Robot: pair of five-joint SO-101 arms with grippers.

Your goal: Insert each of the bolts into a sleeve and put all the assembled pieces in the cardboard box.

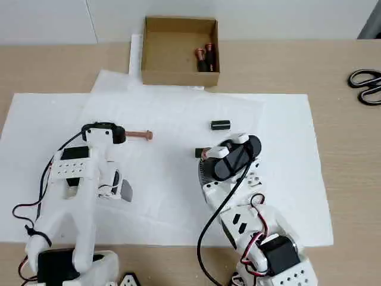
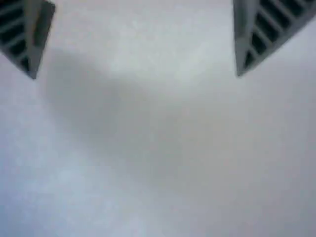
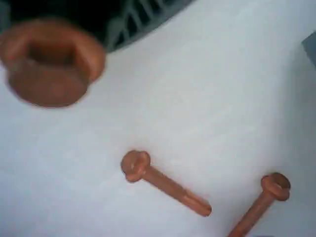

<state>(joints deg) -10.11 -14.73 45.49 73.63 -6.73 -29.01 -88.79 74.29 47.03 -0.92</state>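
Observation:
The cardboard box (image 1: 178, 74) at the back holds two assembled pieces (image 1: 205, 58). One black sleeve (image 1: 220, 125) lies loose on the white paper. My right gripper (image 1: 206, 156) is shut on another sleeve (image 1: 199, 153) just in front of it. A copper bolt head (image 3: 49, 61) sticks out of that sleeve beside a ribbed finger (image 3: 138, 17). Two loose bolts (image 3: 165, 183) (image 3: 261, 202) lie on the paper beyond; one bolt (image 1: 140, 135) lies by the left arm. My left gripper (image 2: 136, 74) (image 1: 122, 189) hangs open over bare paper.
White paper (image 1: 161, 208) covers most of the wooden table. Scissors (image 1: 366, 86) lie at the far right edge. The two arm bases stand at the front, with cables trailing beside them.

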